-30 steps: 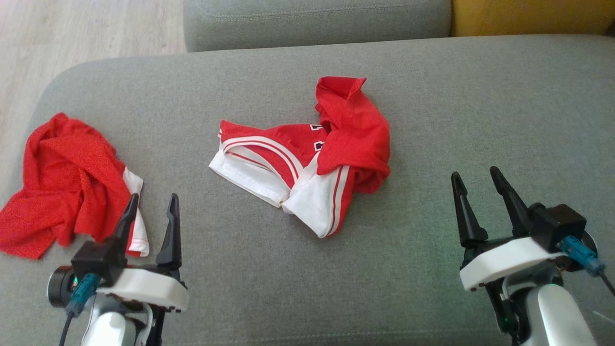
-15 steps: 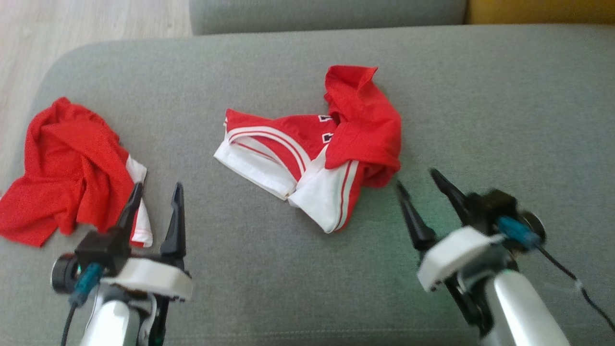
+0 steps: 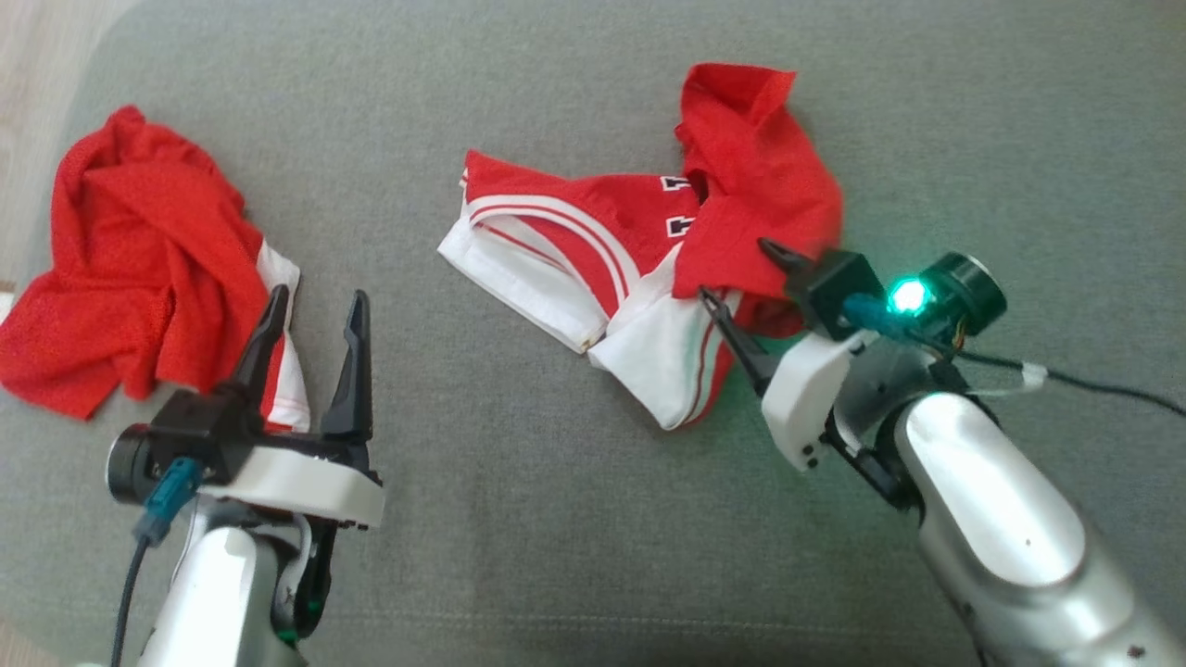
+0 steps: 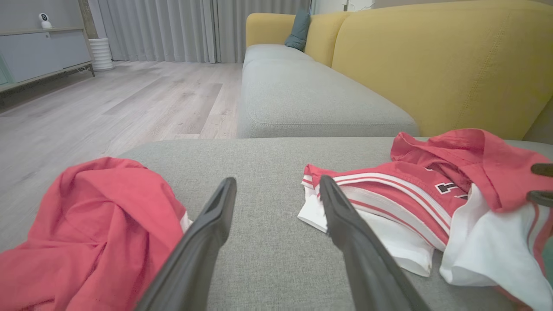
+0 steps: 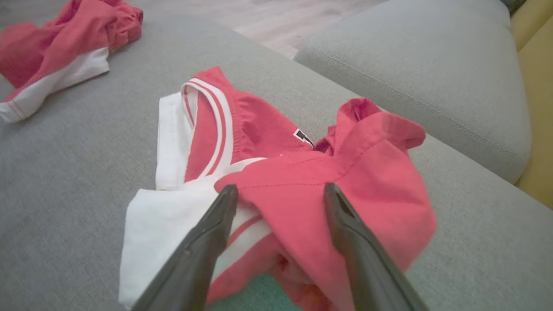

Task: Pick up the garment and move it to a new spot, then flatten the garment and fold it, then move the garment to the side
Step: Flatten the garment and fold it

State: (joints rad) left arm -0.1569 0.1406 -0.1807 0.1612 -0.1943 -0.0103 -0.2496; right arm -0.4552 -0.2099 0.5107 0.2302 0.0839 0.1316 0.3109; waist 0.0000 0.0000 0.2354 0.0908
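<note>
Red mesh with white striped trim, your garment (image 3: 639,250) lay crumpled in the middle of the head view on the grey sofa cushion (image 3: 519,519). It was well apart from a second red garment (image 3: 139,259) at the left of the frame.

Your right hand (image 3: 735,269) was open and held nothing. Its fingers stood on either side of the red flap (image 5: 328,181) at the heap's right end. I could not tell whether they touched the cloth.

Your left hand (image 3: 318,295) was also open and empty, at the lower left, just beside the second garment's white edge.

Here is what I judged could go wrong:
- That flap looked like a single loose top layer. If you closed on it alone, the rest could have unrolled, dragged or slipped free on the lift.
- If you pushed too deep, the fingers could have snagged the cushion fabric.
- A drift of the left hand could have caught the wrong garment.

As for direction, the heap's long axis ran roughly left to right across the frame and rose slightly toward the upper right. The white hems pointed toward the lower centre and the red flap toward the top. With so many folds, treat that as a rough reading.
</note>
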